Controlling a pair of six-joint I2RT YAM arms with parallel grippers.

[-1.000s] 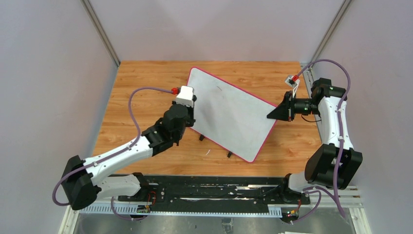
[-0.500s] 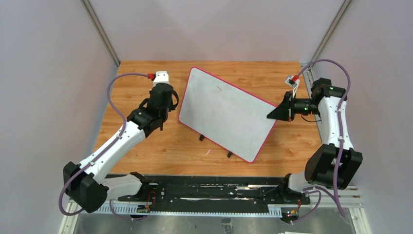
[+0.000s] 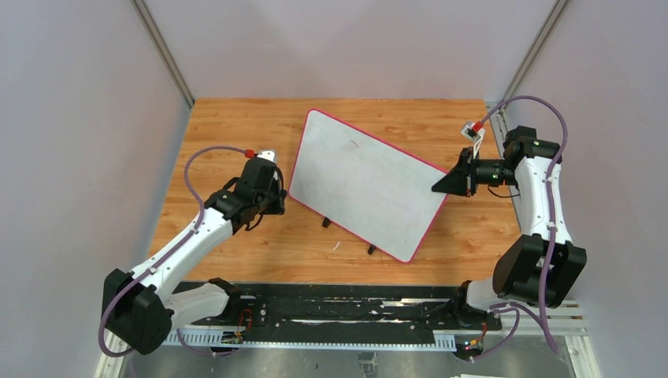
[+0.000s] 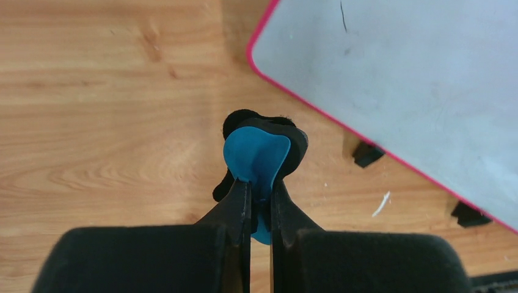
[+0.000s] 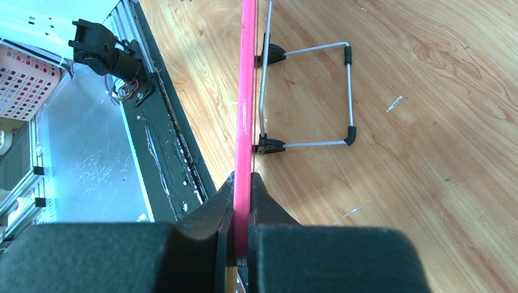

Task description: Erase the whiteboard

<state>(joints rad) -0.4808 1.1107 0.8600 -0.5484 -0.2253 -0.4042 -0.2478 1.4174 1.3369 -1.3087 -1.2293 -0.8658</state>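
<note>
The whiteboard (image 3: 362, 181) stands tilted on the wooden table, white with a pink-red rim, and a short black mark (image 3: 356, 143) sits near its far edge. It also shows in the left wrist view (image 4: 415, 85), with the mark (image 4: 342, 15) at the top. My left gripper (image 3: 272, 201) is shut on a blue-and-black eraser (image 4: 256, 149), held over bare wood just left of the board's left corner and clear of it. In its own view the left gripper (image 4: 259, 183) pinches the eraser's blue side. My right gripper (image 3: 437, 187) is shut on the board's right rim (image 5: 245, 91), which its jaws clamp (image 5: 244, 183).
The board's black feet (image 3: 326, 223) rest on the table (image 3: 236, 126), and its wire stand (image 5: 305, 97) shows behind it. A small white scrap (image 4: 381, 204) lies near the feet. Grey walls close in both sides. The black base rail (image 3: 331, 311) runs along the near edge.
My left gripper with the eraser left the board's left edge, swung out to the far left, then came back nearer, beside the board's corner. The right arm and the board have not moved.
</note>
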